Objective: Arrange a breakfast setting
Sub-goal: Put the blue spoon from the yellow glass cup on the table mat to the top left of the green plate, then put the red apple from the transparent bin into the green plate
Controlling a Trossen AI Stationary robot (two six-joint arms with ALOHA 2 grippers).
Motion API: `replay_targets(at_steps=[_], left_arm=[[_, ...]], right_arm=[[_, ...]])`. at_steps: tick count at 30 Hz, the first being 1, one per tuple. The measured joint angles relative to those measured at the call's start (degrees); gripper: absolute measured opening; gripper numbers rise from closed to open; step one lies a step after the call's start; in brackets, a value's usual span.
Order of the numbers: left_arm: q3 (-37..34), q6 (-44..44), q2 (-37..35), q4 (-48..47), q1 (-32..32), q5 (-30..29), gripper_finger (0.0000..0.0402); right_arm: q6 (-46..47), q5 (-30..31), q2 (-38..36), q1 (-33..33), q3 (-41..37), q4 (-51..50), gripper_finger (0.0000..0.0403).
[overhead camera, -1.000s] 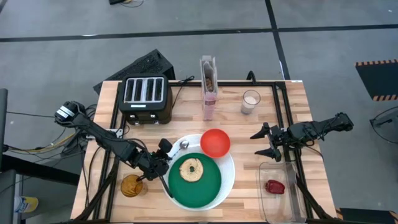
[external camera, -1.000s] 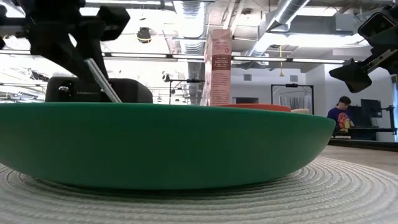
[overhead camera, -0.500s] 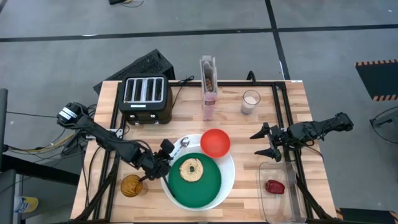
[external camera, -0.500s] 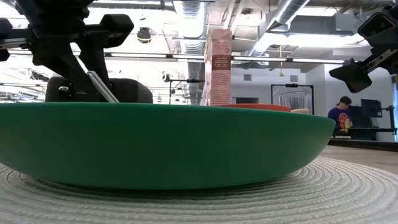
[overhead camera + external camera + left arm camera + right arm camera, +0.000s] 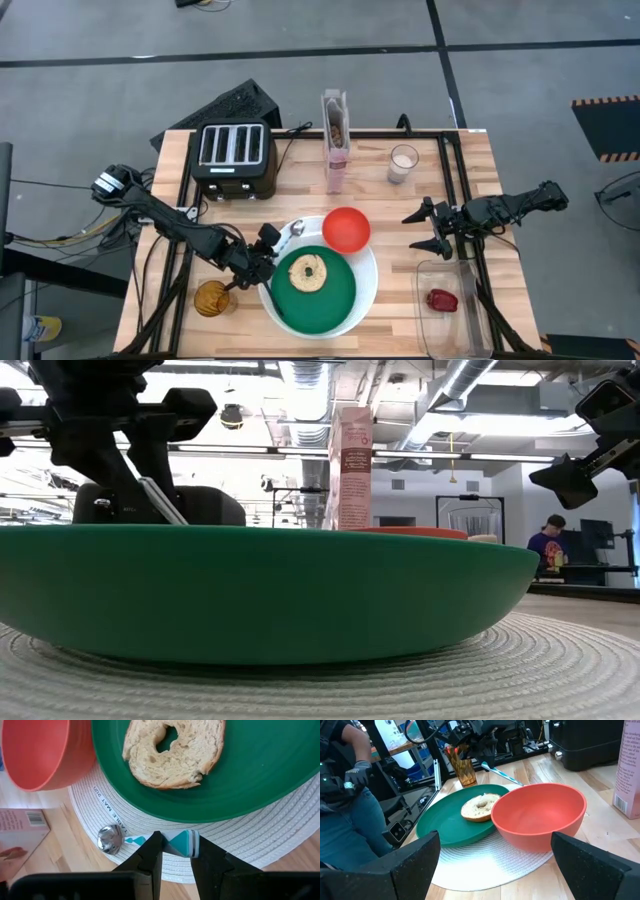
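Holding the teal-and-white handle of a metal spoon (image 5: 172, 843) between its narrowly set jaws, the left gripper (image 5: 262, 256) sits low at the left edge of the round white woven placemat (image 5: 370, 275). The spoon's shiny bowl (image 5: 110, 839) lies on the mat's rim, just beside the red bowl (image 5: 346, 229).

On the mat rests the green plate (image 5: 335, 300), and on that plate lies the toasted bagel (image 5: 308, 272), cut side up. The red bowl stands on the mat behind the plate, touching or nearly touching its edge; I cannot tell which. An amber glass (image 5: 212, 298) stands on the table just left of the mat, close to the left gripper.

At the back of the table are a black four-slot toaster (image 5: 233, 156), the pink cereal box (image 5: 336, 142) standing upright with its top open, and a glass of milk (image 5: 403, 163).

The right gripper (image 5: 428, 228) hovers over the right side of the table, well apart from the mat, its jaws spread wide and holding nothing. Near it, toward the front right corner, a clear tray (image 5: 447, 322) holds the small dark red food item (image 5: 442, 299).
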Motion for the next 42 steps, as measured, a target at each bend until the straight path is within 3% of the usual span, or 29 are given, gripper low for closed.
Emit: replay_targets(at_steps=[16, 26, 42], left_arm=[[0.0, -1.8, 0.0, -1.3, 0.1, 3.1, 0.0070], [-0.2, -2.8, 0.3, -2.8, 0.2, 7.8, 0.0136], [-0.2, -3.6, 0.2, -2.1, 0.6, 10.9, 0.0143]], right_arm=[[0.0, 0.0, 0.0, 0.0, 0.0, 0.0, 0.0399], [0.0, 0.0, 0.0, 0.0, 0.0, 0.0, 0.0399], [0.0, 0.0, 0.0, 0.0, 0.0, 0.0, 0.0399]])
